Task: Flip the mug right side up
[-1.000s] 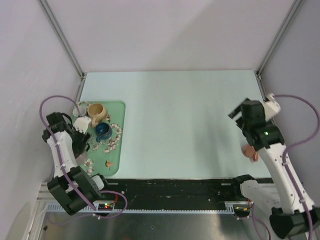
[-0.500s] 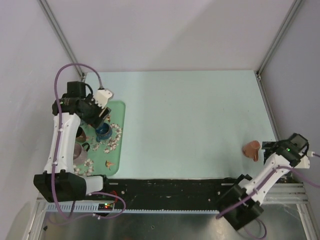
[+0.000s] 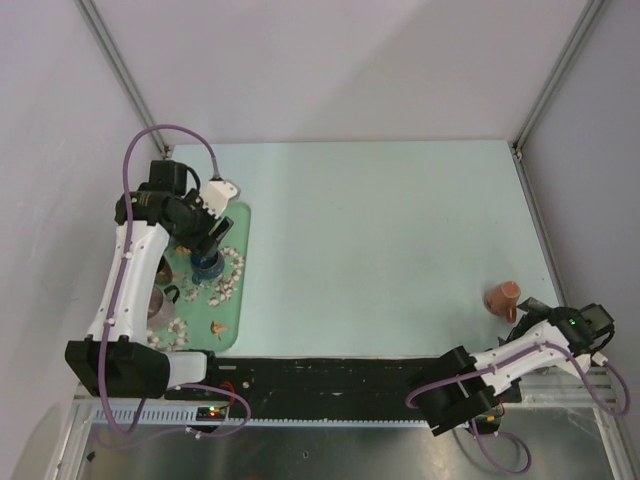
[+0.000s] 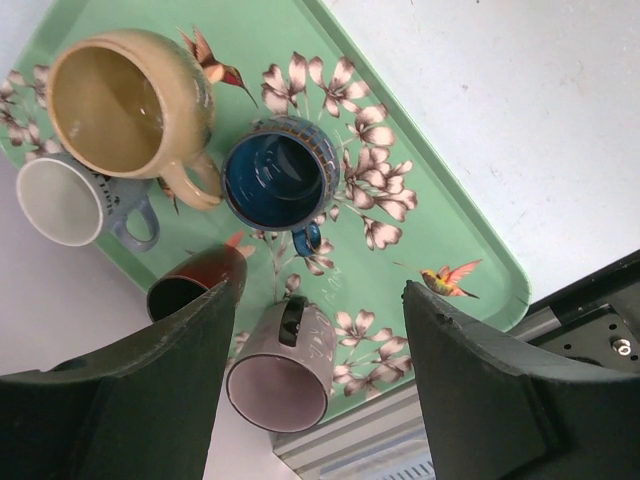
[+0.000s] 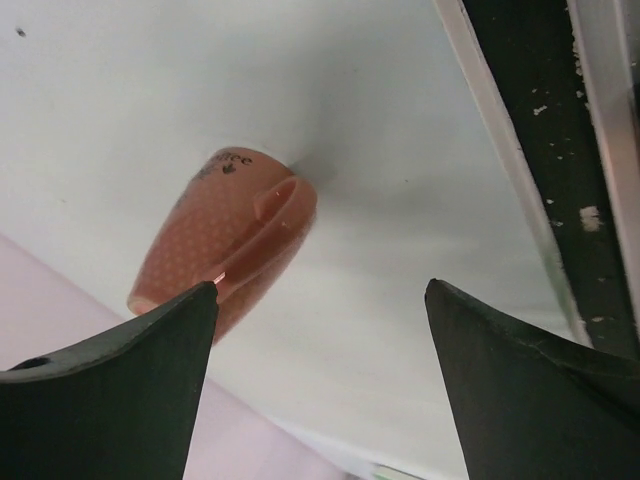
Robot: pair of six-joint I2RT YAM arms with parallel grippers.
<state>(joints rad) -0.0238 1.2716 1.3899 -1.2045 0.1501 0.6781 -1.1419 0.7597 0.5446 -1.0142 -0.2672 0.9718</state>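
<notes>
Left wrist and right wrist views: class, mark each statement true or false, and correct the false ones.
1. The rounded tan ceramic mug sits on the green floral tray. True.
2. The dark blue glazed mug is right beside the tan mug. True.
3. The left gripper is clamped on the tan mug. False: its jaws are open above the tray, holding nothing.
4. The salmon-pink dotted mug sits on the tray. False: it is on the pale table, near the open right gripper.
</notes>
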